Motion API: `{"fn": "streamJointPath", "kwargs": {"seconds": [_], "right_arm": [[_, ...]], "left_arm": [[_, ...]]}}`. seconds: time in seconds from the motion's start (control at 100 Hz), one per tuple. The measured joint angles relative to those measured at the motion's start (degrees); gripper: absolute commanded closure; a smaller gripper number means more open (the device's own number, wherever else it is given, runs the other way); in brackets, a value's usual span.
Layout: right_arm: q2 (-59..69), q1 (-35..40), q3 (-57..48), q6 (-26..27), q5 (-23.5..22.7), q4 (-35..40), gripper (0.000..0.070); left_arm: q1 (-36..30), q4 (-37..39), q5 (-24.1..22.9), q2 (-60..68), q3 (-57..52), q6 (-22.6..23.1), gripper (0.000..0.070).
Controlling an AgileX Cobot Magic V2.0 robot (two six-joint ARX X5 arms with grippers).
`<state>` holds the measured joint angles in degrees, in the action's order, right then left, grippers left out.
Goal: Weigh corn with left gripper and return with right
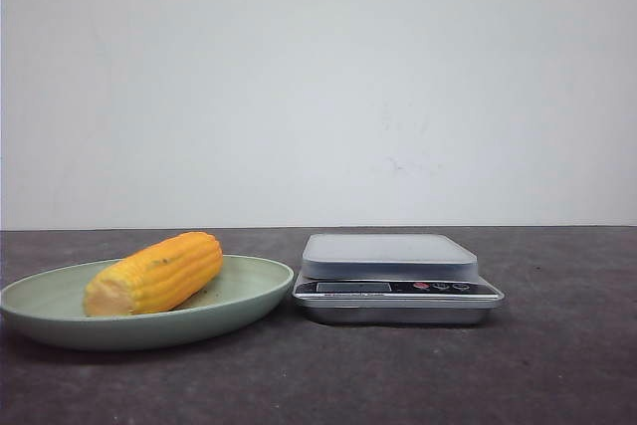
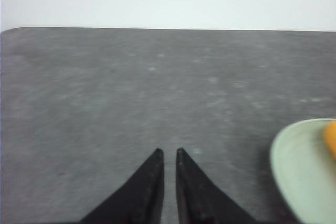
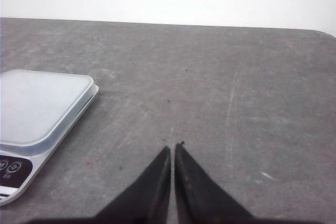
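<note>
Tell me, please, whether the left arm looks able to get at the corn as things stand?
Probably yes. The corn lies uncovered on the plate, nothing over or against it, and the left gripper is beside the plate with bare table between. Its jaws look shut, so they must open first.

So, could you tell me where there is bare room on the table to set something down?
Bare tabletop lies right of the scale, left of the green plate, and in front of both. The scale's platform is free. Plate and scale nearly touch; the corn occupies the plate.

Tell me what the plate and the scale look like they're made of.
The green plate looks like matte plastic or melamine: an even pale color, no gloss. The scale seems to have a brushed-metal body under a frosted, translucent plastic platform, going by its silvery sheen.
</note>
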<state>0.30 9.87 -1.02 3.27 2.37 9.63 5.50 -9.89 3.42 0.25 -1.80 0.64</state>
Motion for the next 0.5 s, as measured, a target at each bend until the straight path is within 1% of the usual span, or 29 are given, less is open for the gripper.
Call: {"fn": "streamJointPath", "kwargs": {"seconds": [0.1,0.5], "right_arm": [[0.00,0.00,0.00,0.00,0.00,0.00,0.0693],[0.00,0.00,0.00,0.00,0.00,0.00,0.0693]], "left_arm": [[0.00,-0.44,-1.42,0.00,0.00,0.22,0.0700],[0.00,-0.46,-1.55,0.00,0.00,0.26,0.0700]]}}
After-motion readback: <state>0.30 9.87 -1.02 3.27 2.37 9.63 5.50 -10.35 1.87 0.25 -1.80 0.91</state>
